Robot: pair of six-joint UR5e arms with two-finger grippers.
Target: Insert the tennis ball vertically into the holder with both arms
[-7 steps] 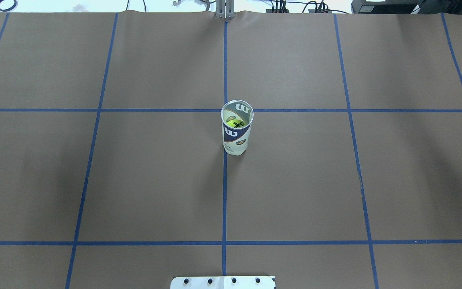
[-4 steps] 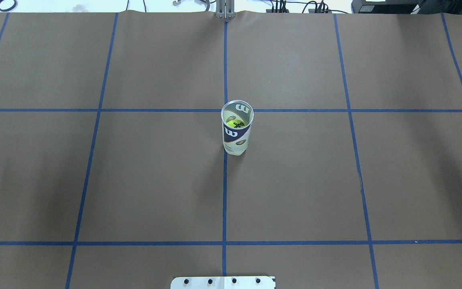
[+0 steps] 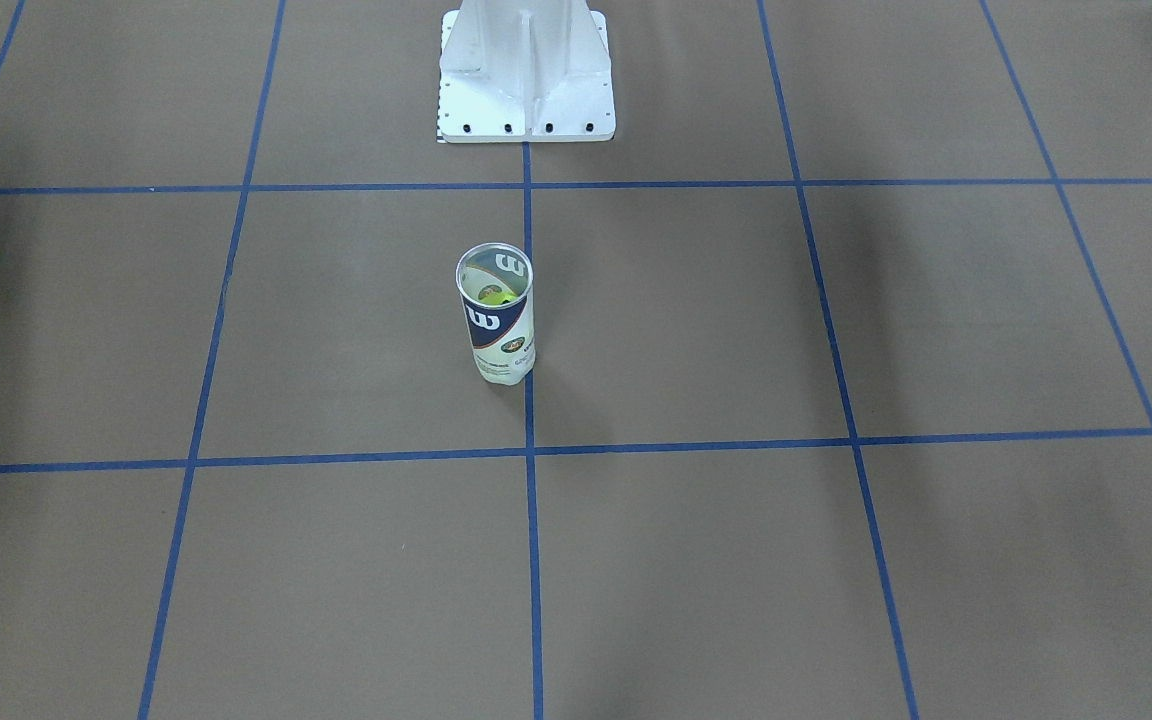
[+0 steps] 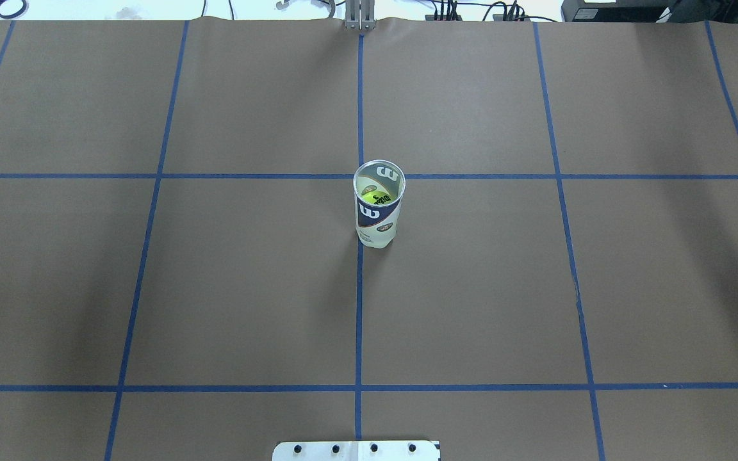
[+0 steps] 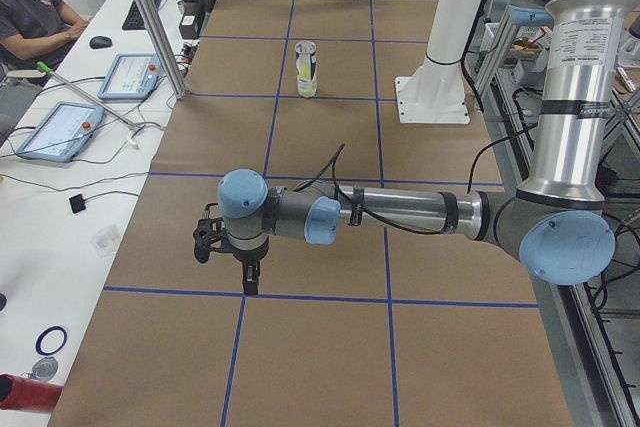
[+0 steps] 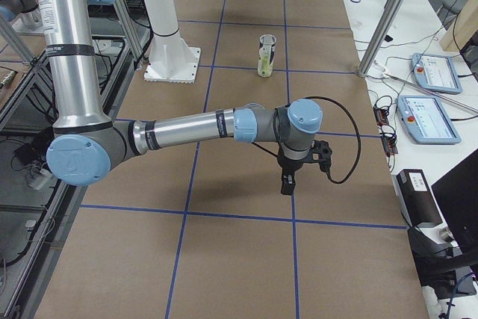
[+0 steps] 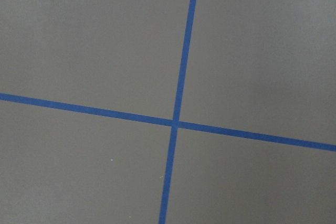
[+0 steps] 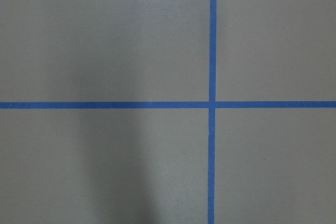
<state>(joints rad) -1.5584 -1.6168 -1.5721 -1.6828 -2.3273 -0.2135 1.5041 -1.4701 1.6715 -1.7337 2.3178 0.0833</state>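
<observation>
The holder (image 4: 378, 214) is a clear can with a navy and white label, standing upright and open-topped at the table's middle (image 3: 498, 325) (image 5: 307, 67) (image 6: 267, 55). A yellow-green tennis ball (image 4: 374, 192) lies inside it, low in the can (image 3: 492, 294). My left gripper (image 5: 247, 277) hangs over the table's left end, far from the holder, and shows only in the exterior left view. My right gripper (image 6: 286, 183) hangs over the right end, likewise far off. I cannot tell whether either is open or shut. Both wrist views show only brown paper and blue tape.
The white pedestal base (image 3: 526, 100) stands behind the holder on the robot's side (image 4: 356, 450). Blue tape lines (image 4: 359, 307) grid the brown table cover. A seated person (image 5: 30, 7) and tablets (image 5: 132, 75) are at a side desk.
A dark piece at the overhead view's right edge one second ago has gone out of that view. The holder and ball have not moved.
</observation>
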